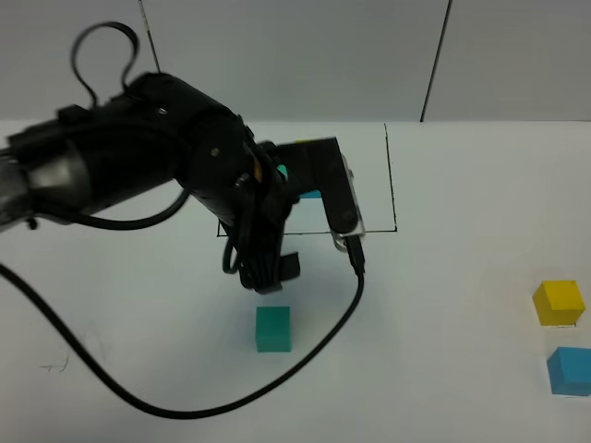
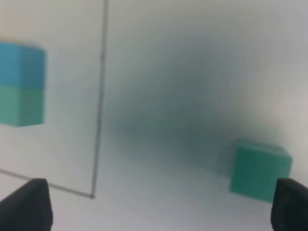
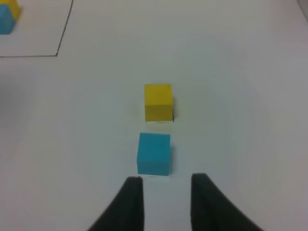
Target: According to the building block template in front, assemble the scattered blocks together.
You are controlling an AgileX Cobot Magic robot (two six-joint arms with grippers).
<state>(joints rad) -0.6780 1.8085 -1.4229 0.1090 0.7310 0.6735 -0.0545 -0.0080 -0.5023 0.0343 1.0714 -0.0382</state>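
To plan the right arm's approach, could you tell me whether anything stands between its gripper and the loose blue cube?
Nothing visible does: only bare table separates the right gripper from the blue cube, and the yellow cube sits beyond it.

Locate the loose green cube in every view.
Exterior high: loose green cube on the table, just outside the black outline's near edge.
Left wrist: cube outside the outline, beside one fingertip.
Right wrist: not in it.
Shared landmark: the black outline, in all three.
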